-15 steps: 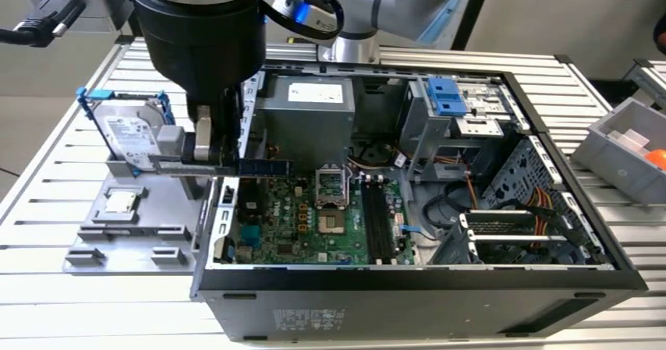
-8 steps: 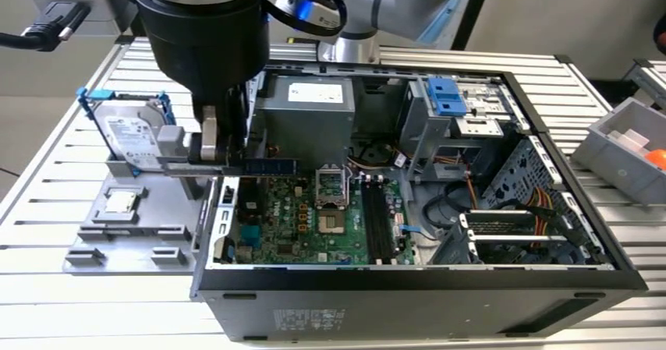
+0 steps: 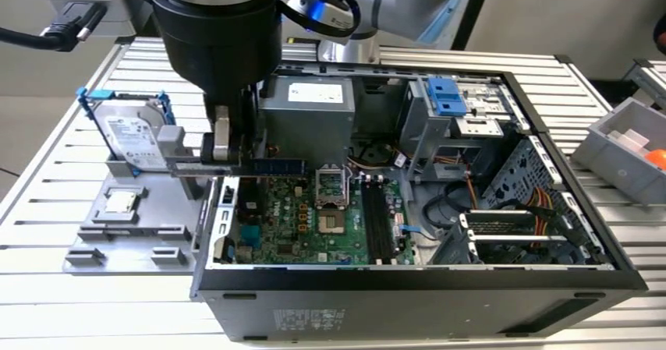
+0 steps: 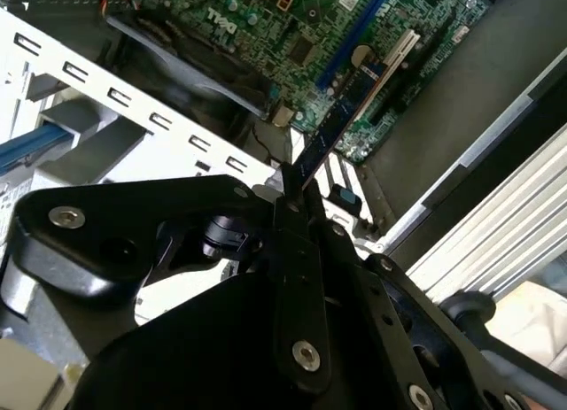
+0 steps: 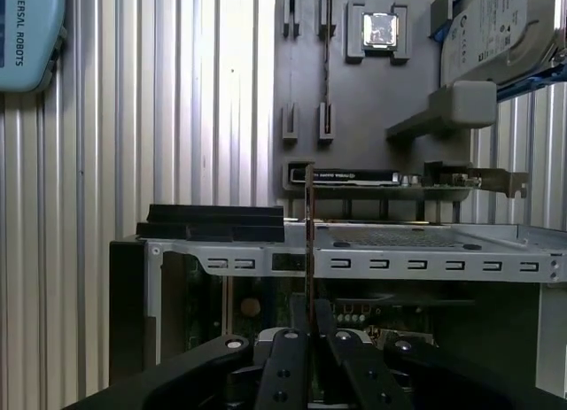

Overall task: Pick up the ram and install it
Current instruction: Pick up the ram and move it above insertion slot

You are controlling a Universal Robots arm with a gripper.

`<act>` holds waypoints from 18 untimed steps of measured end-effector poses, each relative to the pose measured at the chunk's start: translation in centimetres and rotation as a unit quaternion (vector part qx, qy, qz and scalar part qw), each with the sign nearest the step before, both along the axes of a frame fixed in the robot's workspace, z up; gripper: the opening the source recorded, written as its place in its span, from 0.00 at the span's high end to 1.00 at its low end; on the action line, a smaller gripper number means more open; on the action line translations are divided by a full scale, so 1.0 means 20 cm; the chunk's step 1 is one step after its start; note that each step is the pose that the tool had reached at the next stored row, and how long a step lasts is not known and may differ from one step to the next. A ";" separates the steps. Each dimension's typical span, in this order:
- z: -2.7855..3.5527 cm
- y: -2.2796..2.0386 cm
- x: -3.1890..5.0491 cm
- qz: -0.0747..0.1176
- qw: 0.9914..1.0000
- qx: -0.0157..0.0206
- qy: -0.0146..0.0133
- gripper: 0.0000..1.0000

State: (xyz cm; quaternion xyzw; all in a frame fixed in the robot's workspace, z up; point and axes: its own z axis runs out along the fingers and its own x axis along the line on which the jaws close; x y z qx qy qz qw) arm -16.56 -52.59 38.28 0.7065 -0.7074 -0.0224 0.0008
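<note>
the pincer (image 3: 221, 157) is pressed together on the middle of the ram (image 3: 277, 165). the rest of the thin dark stick pokes out sideways from the fingers, toward the exterior view's left and right. it touches nothing else.

the ram hangs in the air over the open computer case (image 3: 416, 281), just inside the case's edge on the exterior view's left. under it is the green motherboard (image 3: 292, 219). the long black slots (image 3: 378, 221) sit nearer the middle of the case, apart from the ram. in the second wrist view the ram (image 4: 341, 118) sticks out past the pincer (image 4: 292, 196) with the green board far below. in the first wrist view the ram (image 5: 309, 224) looks like a thin line, seen from its edge.

i think the step now is carrying the ram to a slot. to do it well, the grip must be firm so the stick does not tip. it should stay high above the board's parts. it seems to point across the slots, so it likely has to line up with one.

the grey tray (image 3: 115, 237) sits on the tabletop (image 3: 104, 307) beside the case.
</note>
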 end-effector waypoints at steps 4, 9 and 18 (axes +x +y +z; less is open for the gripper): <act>0.000 0.000 0.006 0.000 1.000 0.000 0.000 1.00; 0.000 0.002 0.045 0.000 1.000 0.000 0.000 1.00; 0.000 0.007 0.124 0.000 1.000 0.000 0.000 1.00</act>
